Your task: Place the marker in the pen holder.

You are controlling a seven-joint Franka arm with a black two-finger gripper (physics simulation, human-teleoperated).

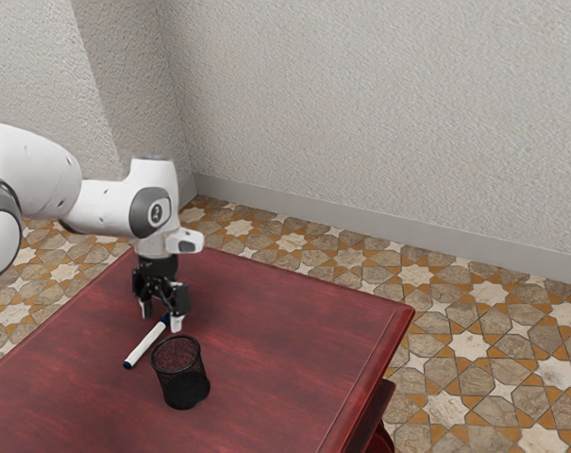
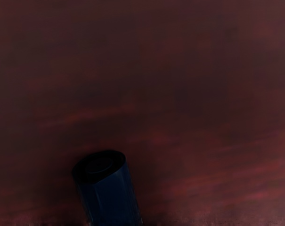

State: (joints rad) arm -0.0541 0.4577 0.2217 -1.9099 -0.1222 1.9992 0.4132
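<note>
Nearest, in the lower left of the exterior view, the black mesh pen holder (image 1: 181, 376) stands upright on the red surface (image 1: 276, 377), its mouth facing up, ready to take something dropped in from above. Just beside it the white marker (image 1: 145, 345) lies slantwise on the surface, outside the holder, one blue end toward the bottom of the frame and the other under the hand. There the fingers (image 1: 160, 317) point down, released and apart around that far end, probably so that closing them would pinch it near the tip and leave the rest free to go in first. The lift would then need a turn to upright, and an end grip could let it swing. Behind, the arm (image 1: 106, 206) reaches in from the left, with tiled floor (image 1: 469, 344) and wall (image 1: 361, 123) beyond.
</note>
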